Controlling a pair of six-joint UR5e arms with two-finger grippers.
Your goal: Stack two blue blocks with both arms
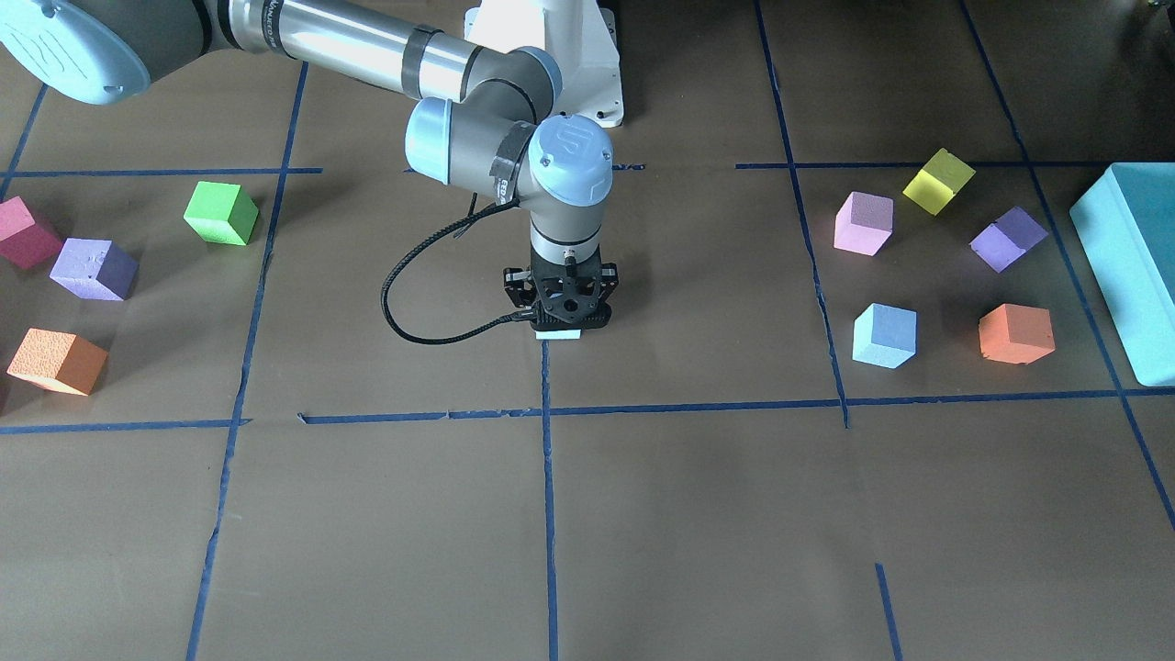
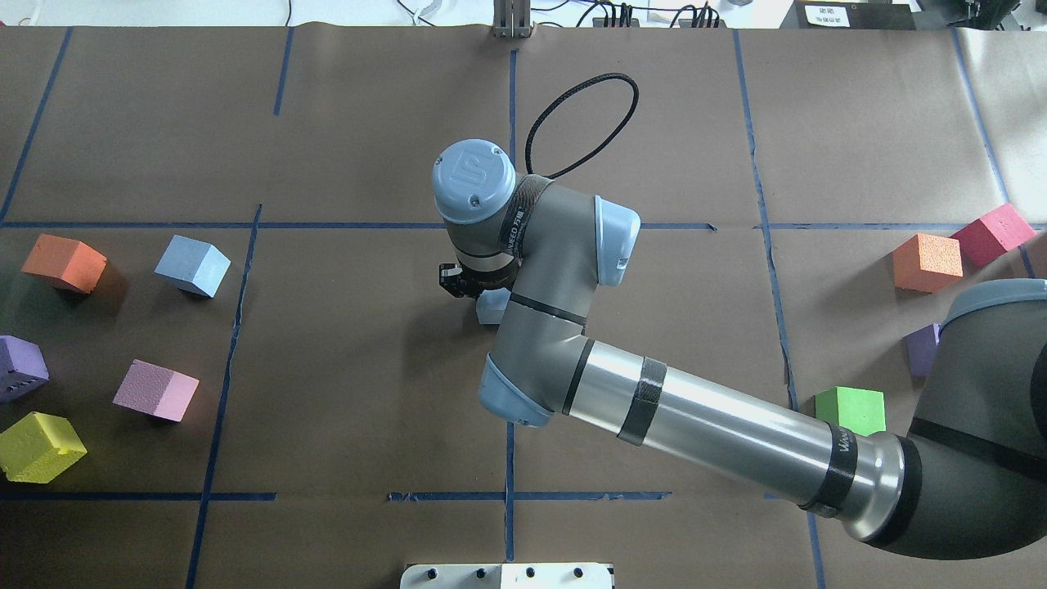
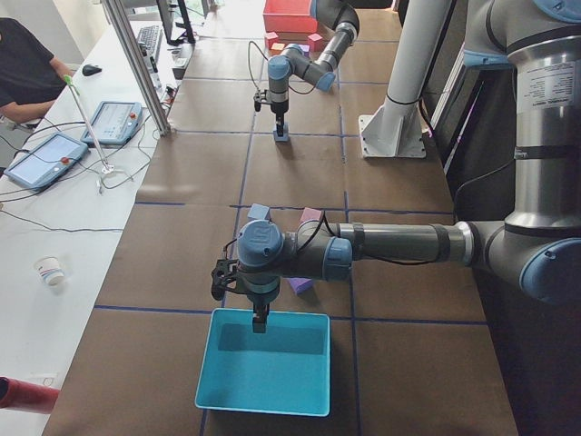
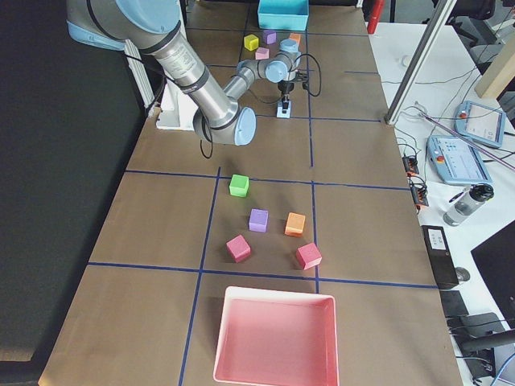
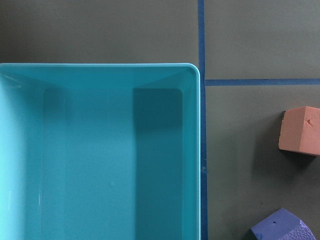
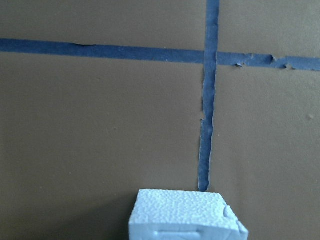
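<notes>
My right gripper (image 1: 560, 323) points straight down at the table's middle and is shut on a light blue block (image 1: 560, 335). The block sits at or just above the brown paper. It also shows in the overhead view (image 2: 491, 307) and low in the right wrist view (image 6: 185, 215). The other blue block (image 1: 884, 335) rests alone on my left side, also seen from overhead (image 2: 192, 264). My left gripper (image 3: 260, 322) hangs over the teal box (image 3: 263, 363). It shows only in the exterior left view, so I cannot tell whether it is open or shut.
Near the free blue block lie orange (image 2: 64, 262), purple (image 2: 20, 366), pink (image 2: 155, 390) and yellow (image 2: 41, 446) cubes. On my right side lie green (image 2: 851, 409), orange (image 2: 927, 262), red (image 2: 990, 235) and purple cubes. A pink tray (image 4: 273, 338) stands at the right end.
</notes>
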